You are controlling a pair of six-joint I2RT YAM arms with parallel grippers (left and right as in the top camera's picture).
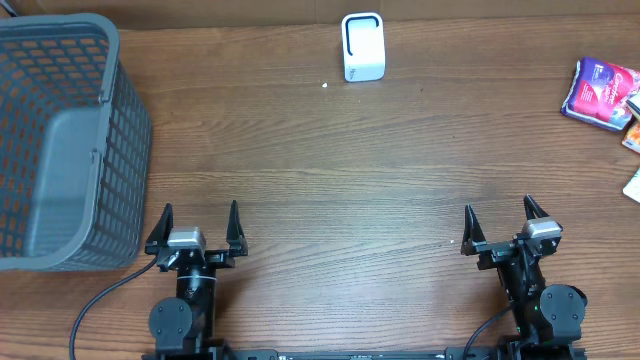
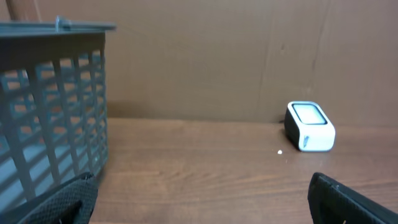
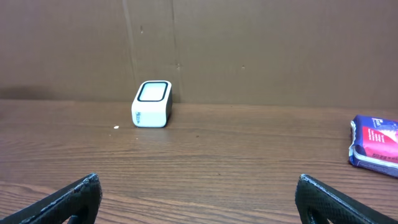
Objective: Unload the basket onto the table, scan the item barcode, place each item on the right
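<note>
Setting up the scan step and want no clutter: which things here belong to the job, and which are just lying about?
For the job: small white box-shaped barcode scanner; purple-and-white plastic packet; open left gripper; open right gripper.
Lying about: grey plastic lattice basket; tiny white speck.

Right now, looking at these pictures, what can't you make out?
- The packet: its print is too small to read in the overhead and right wrist views, and no barcode shows.
- The item beside it: cut off by the overhead's right edge, so it is unidentifiable.
- The basket: its own wall hides the inside in the left wrist view, and the overhead's edge crops it.
- The white speck near the scanner: too small to identify.
</note>
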